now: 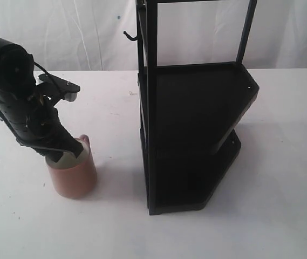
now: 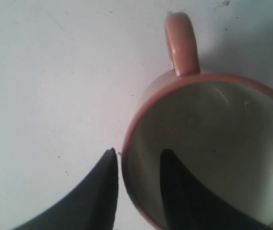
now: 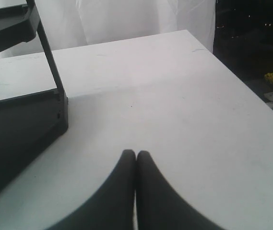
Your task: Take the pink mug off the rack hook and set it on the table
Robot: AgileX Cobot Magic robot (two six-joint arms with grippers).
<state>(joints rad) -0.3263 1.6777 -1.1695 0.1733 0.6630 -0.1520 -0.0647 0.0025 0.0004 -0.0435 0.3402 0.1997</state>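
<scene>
Pink mug [image 1: 73, 178] on table [image 1: 282, 162], apart from rack [image 1: 196, 108]; left hand [image 2: 138, 152] loosely straddles rim.

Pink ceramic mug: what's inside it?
Only one black jaw of the left gripper sits inside the dusty-pink ceramic mug; the other is outside. It hides part of the cream interior.

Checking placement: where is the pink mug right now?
The pink mug stands upright on the table at the left of the exterior view, left of the rack, with the left gripper open astride its rim.
</scene>
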